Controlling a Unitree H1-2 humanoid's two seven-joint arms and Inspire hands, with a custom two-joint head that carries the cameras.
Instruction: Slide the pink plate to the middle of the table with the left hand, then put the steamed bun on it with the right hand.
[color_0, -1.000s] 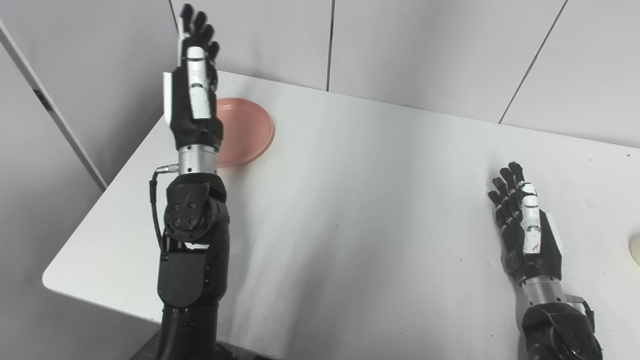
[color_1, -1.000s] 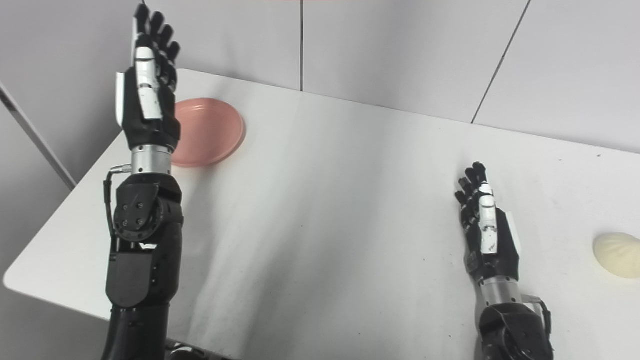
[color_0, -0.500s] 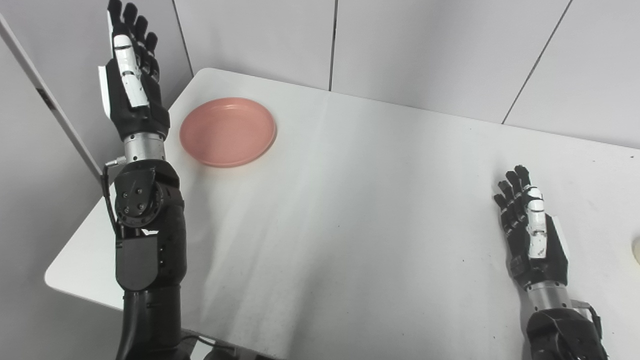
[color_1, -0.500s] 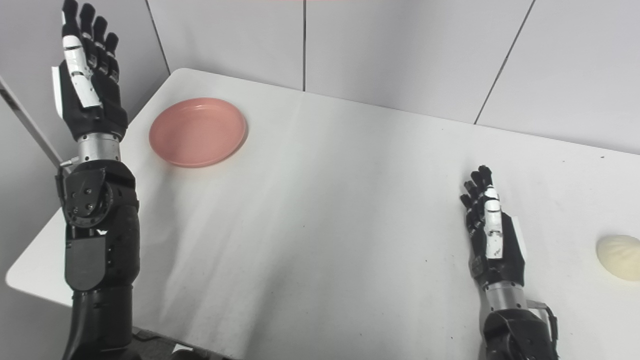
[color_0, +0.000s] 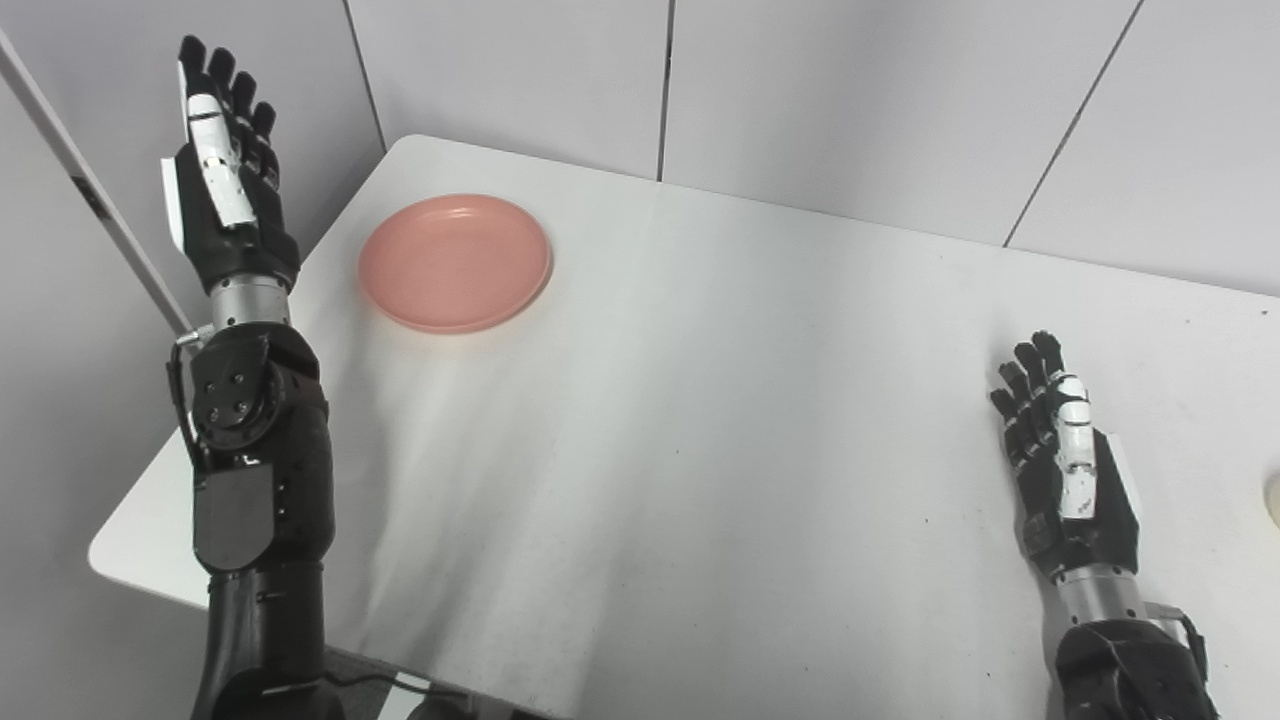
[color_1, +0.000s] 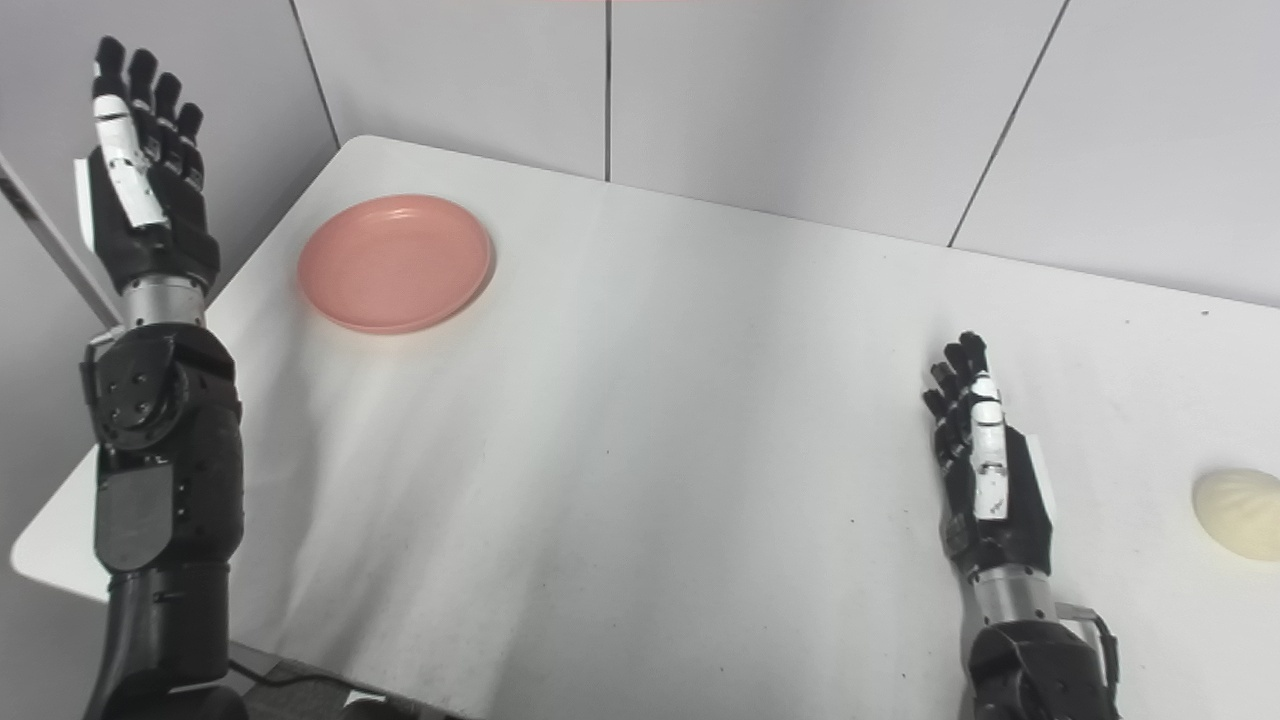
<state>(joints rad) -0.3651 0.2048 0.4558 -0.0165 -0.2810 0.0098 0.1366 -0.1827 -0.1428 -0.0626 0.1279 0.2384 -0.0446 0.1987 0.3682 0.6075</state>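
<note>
The pink plate (color_0: 455, 262) lies empty near the table's far left corner. My left hand (color_0: 225, 180) is raised in the air beyond the table's left edge, to the left of the plate, open with fingers pointing up and holding nothing. My right hand (color_1: 985, 475) rests low over the table at the right, open and empty. The pale steamed bun (color_1: 1240, 512) sits on the table at the far right, to the right of that hand; only its edge (color_0: 1272, 500) shows in the left eye view.
The white table (color_0: 700, 400) has a rounded front left corner (color_0: 100, 550) and meets grey wall panels (color_0: 850, 100) at the back. A grey wall panel also stands close along the left side behind my left arm.
My left arm has swung left, off the plate's near side to beyond the table's left edge, uncovering the whole plate. The right hand has barely shifted. Plate and bun stay put.
</note>
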